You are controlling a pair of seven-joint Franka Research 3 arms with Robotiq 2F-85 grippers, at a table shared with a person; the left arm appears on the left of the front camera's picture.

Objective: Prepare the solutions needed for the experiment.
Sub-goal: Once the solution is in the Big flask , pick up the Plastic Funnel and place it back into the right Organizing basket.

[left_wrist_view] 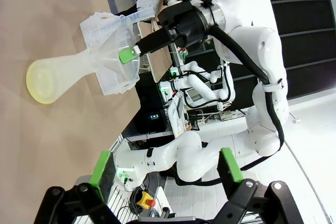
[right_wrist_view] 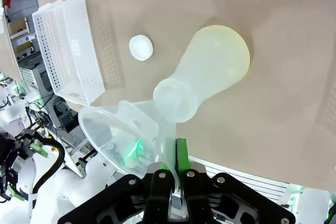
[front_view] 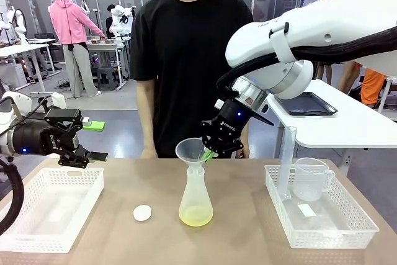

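A conical flask (front_view: 196,198) stands upright on the table (front_view: 242,240), and the solutions (front_view: 196,216) lie as a shallow pale yellow-green layer in its bottom. A clear funnel (front_view: 191,151) sits at the flask's mouth; its stem reaches inside the neck. The right gripper (front_view: 211,153) comes down from the flask's upper right and is clenched on the funnel's rim, its green pads pinching the plastic. The left gripper (front_view: 93,141) hangs well to the flask's left, above the table, with its jaws spread wide and nothing between them. A small round white cap (front_view: 142,213) lies on the table just left of the flask's base. A white basket (front_view: 49,215) lies farther left of the flask, and another basket (front_view: 347,231) to the flask's right holds a measuring cylinder (front_view: 287,162) and a beaker (front_view: 310,179). A person (front_view: 186,41) stands behind the flask, across the table.
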